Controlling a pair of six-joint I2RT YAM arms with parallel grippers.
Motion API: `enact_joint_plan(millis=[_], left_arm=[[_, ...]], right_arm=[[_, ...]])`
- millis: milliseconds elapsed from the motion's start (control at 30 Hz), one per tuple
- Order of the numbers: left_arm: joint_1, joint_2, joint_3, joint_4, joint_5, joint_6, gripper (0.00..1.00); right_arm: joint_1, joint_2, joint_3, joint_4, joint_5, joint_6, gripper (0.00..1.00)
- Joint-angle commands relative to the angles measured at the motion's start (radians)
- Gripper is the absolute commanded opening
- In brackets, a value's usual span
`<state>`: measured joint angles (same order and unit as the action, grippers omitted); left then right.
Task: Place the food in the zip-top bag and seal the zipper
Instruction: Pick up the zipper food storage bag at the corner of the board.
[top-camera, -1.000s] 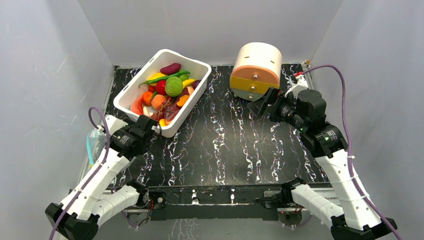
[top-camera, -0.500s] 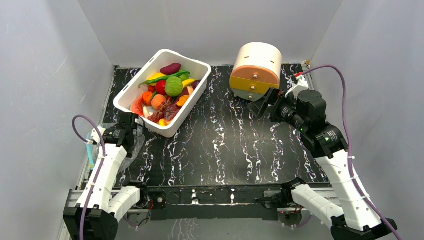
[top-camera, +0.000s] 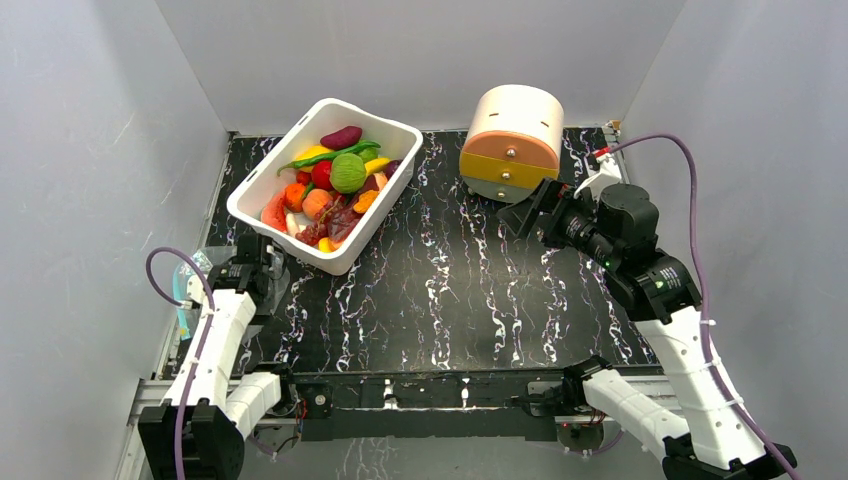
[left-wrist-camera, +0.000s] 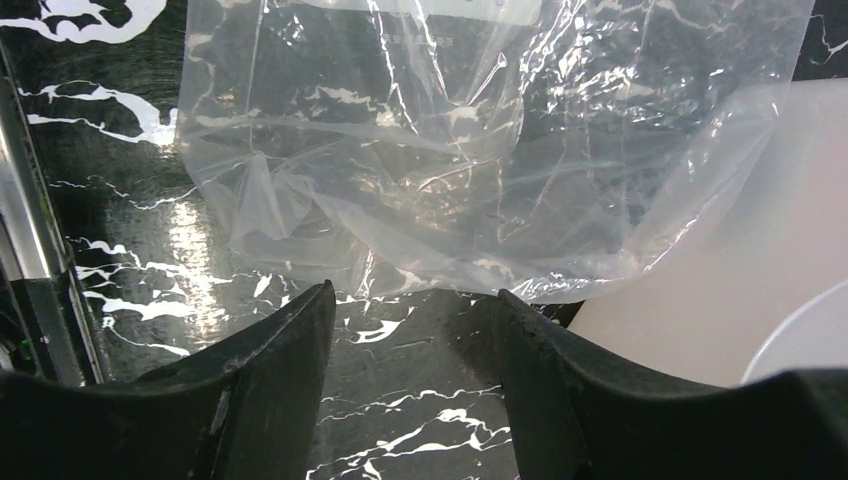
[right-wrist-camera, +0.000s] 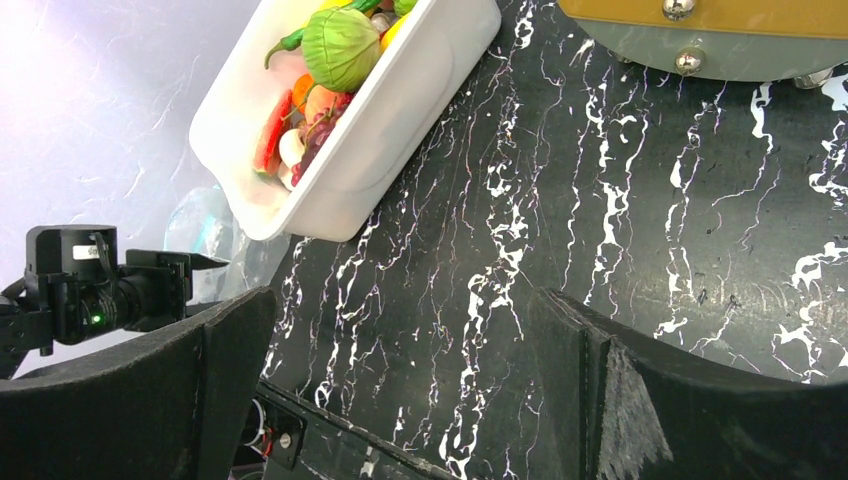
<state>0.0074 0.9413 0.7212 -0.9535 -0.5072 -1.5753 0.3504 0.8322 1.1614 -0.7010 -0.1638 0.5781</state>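
Zipper (top-camera: 181, 305): the teal strip is showing on the side of the bag turned away from the white bin (top-camera: 375, 215). I cannot tell whether the mouth is open.
Zip-top bag (left-wrist-camera: 420, 150): it is lying limp and crinkled on the table (top-camera: 450, 290), just off the bin's near-left corner. One fold seems to be leaning on the bin's wall, and there is no food in it.
Left gripper (left-wrist-camera: 412, 295): it is hovering low on the bin's near-left side with fingers spread and nothing between them. The bag's wrinkled edge is just ahead of the tips.
Trouble here: the tips are facing the bag's body, not its mouth. A pinch there is likely catching both layers together and leaving no opening to fill. A push is likely sliding the slippery film under the bin or off the table edge.
Food (top-camera: 335, 185): it is all sitting heaped in the bin, cabbage (top-camera: 348, 172) on top.
Trouble here: the pile is packed tight, so a grab is risking two pieces at once, or a round one rolling out over the rim.
Right gripper (right-wrist-camera: 405, 295): it is waiting well to the right of the bin, jaws wide and empty, looking back toward it.
Trouble here: the bag is on the bin's far side from this arm, so a reach is crossing over the bin and toward the left arm.
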Motion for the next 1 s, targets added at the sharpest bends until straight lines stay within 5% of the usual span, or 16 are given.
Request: enact_joint_plan(millis=[0, 167, 367, 567, 667, 700, 967], left_arm=[[0.015, 0.023, -0.002, 0.043, -0.042, -0.027, 0.59], [0.017, 0.046, -0.006, 0.125, -0.122, 0.035, 0.66], [0.021, 0.079, -0.056, 0.149, -0.098, 0.000, 0.63], [0.024, 0.104, -0.085, 0.175, -0.082, -0.023, 0.43], [0.025, 0.119, -0.081, 0.160, -0.080, -0.031, 0.04], [0.026, 0.121, -0.076, 0.152, -0.079, -0.031, 0.00], [0.029, 0.117, 0.061, -0.091, -0.135, -0.071, 0.00]], right_arm=[[-0.005, -0.021, 0.040, 0.022, -0.009, 0.001, 0.98], [-0.005, -0.020, 0.049, 0.015, -0.013, 0.003, 0.98], [-0.005, -0.022, 0.050, 0.015, -0.024, 0.019, 0.98], [-0.005, -0.031, 0.056, 0.004, -0.021, 0.027, 0.98], [-0.005, -0.036, 0.056, 0.000, -0.016, 0.030, 0.98], [-0.005, -0.037, 0.057, -0.001, -0.016, 0.032, 0.98], [-0.005, -0.048, 0.059, 0.000, -0.001, 0.028, 0.98]])
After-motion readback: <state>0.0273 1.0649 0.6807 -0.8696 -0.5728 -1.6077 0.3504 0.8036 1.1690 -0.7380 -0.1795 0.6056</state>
